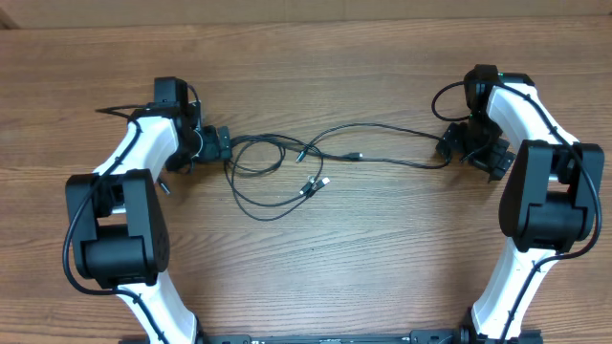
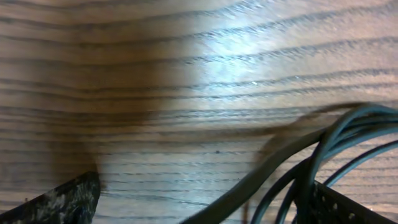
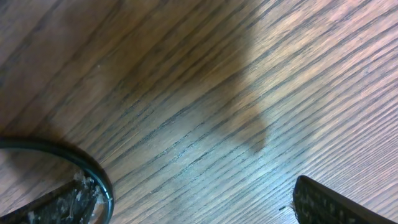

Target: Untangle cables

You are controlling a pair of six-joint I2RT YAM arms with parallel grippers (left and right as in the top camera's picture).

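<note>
Several thin black cables [image 1: 287, 164] lie tangled on the wooden table [image 1: 316, 268] between my two arms. Small silver-tipped plugs [image 1: 313, 185] lie near the middle. My left gripper [image 1: 218, 145] is low at the left end of the tangle. In the left wrist view its fingers [image 2: 199, 208] are wide apart, and several cable strands [image 2: 292, 168] run between them close to the right finger. My right gripper [image 1: 449, 145] is at the right end of one cable. In the right wrist view its fingers [image 3: 193, 208] are wide apart, and a cable [image 3: 93, 171] curves round the left finger.
The thicker black wires of the arms [image 1: 115, 112] [image 1: 445, 96] loop near the left arm's wrist and the right arm's wrist. The arm bases stand at the front edge on the left [image 1: 115, 239] and on the right [image 1: 545, 210].
</note>
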